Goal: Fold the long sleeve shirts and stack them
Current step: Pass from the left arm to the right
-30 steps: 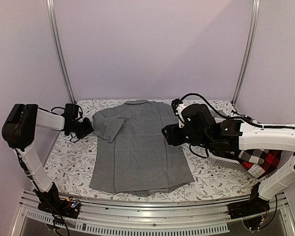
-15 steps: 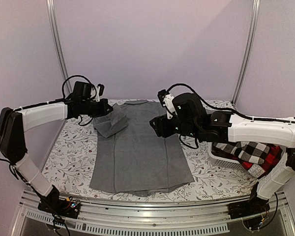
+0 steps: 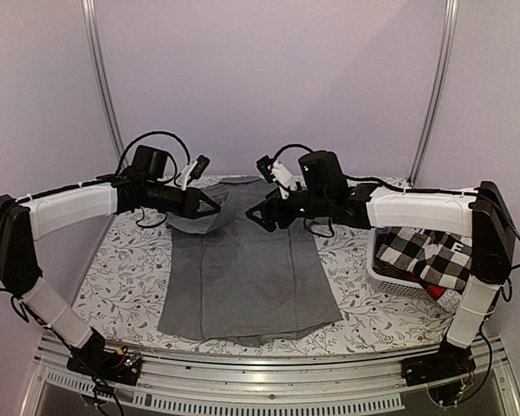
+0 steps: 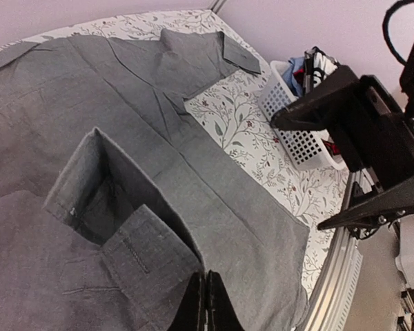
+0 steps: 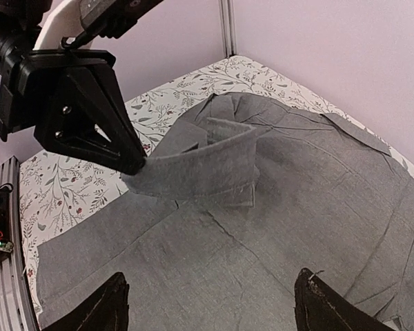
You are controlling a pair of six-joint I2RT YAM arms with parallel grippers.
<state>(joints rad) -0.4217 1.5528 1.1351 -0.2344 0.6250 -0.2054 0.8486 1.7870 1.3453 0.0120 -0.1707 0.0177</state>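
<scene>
**A:** Where is the plain mid-grey collared button-front cloth shirt (image 3: 243, 277)?

**B:** Spread flat on the white flower-printed table cover (image 3: 121, 277). Collar at the far edge, hem toward the arm bases. One long grey sleeve (image 5: 200, 165) is raised off the body on the left side.

**A:** Held by?

**B:** The black two-finger left gripper (image 4: 205, 303). Jaws pressed tight on the cuff cloth, sleeve hanging folded beneath.

**A:** The other arm?

**B:** The right gripper (image 5: 214, 307) has its jaws spread wide with nothing between them. It hovers over the shirt's upper middle, near the left gripper but apart.

**A:** Surroundings?

**B:** A white perforated plastic basket (image 3: 390, 273) at the table's right edge. A black-and-white checked cloth shirt (image 3: 420, 247) is heaped inside.
</scene>
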